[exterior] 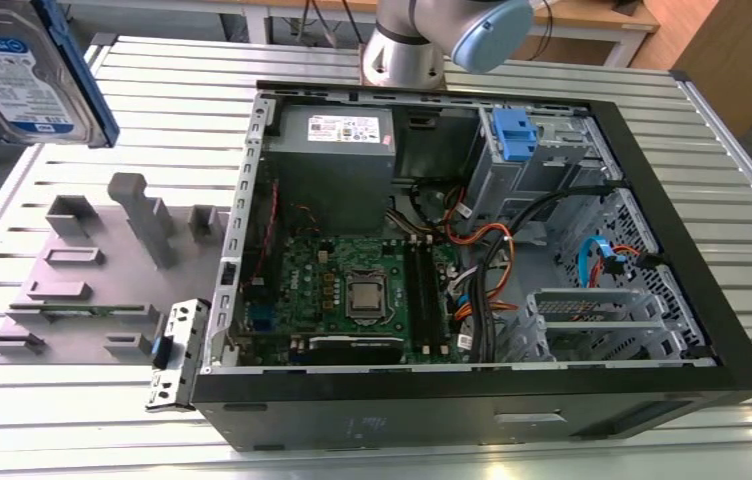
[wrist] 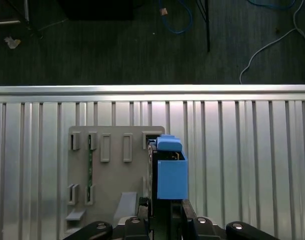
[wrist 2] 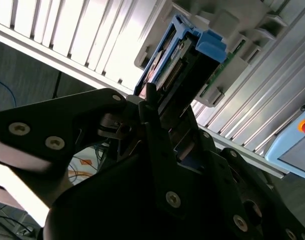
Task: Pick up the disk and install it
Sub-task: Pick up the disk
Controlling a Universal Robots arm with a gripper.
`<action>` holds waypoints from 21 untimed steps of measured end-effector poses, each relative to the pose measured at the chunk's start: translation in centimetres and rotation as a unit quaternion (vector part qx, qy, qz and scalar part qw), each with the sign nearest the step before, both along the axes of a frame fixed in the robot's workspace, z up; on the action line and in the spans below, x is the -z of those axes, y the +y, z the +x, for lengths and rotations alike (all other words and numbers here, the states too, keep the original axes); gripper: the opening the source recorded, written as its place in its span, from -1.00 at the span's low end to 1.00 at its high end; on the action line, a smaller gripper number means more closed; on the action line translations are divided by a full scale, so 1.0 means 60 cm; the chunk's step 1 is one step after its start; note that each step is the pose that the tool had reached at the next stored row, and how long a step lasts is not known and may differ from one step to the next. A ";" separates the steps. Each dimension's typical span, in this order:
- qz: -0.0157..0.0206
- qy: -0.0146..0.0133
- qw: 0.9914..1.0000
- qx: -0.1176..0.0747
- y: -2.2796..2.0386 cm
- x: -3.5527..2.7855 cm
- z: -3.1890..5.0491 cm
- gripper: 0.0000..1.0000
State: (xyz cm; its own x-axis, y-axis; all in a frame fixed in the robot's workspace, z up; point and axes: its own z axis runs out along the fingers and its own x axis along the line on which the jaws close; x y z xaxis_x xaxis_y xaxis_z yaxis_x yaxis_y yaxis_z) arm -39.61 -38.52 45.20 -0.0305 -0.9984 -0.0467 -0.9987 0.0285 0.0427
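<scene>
Under the gripper (wrist: 165, 216) and well below it: slatted metal table (wrist: 242, 150), stretching out to every side. Well apart from the gripper, toward the exterior view's right: open black computer case (exterior: 456, 430), lying flat on the same table, green motherboard (exterior: 349, 280) facing up, grey power supply box (exterior: 336, 140) at the end nearest the base of the robot arm (exterior: 410, 50), blue plastic bracket (exterior: 515, 135) in the drive bay next to that box. Directly beneath the gripper in the first wrist view: grey fixture tray (wrist: 117, 175) with rows of upright slots and posts, resting on the slats just beside the case. Clamps tight around the disk (wrist: 171, 175), one of the black fingers (wrist 2: 155, 130) on each side, both pressed against it. Holds it up in the air, clear of the tray, touching neither tray nor table. Presents it edge-on in both wrist views, blue carrier end pointing away from the gripper and toward the tray. Holds it high at the exterior view's left, tilted, blue-and-white label (exterior: 16, 80) turned to that camera, blue carrier rail along one long edge, well apart from the case's drive bay.
</scene>
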 end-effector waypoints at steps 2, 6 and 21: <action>0.000 0.000 1.000 0.000 0.0003 -0.008 0.000 -0.31; 0.000 0.000 1.000 0.000 0.0008 -0.027 0.000 -0.31; 0.000 0.000 1.000 0.000 0.0012 -0.085 0.000 -0.31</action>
State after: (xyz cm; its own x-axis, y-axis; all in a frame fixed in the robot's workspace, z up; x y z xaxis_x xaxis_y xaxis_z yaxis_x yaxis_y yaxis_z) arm -39.60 -38.45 50.32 -0.0305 -0.9984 -0.0466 -0.9987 0.0285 0.0428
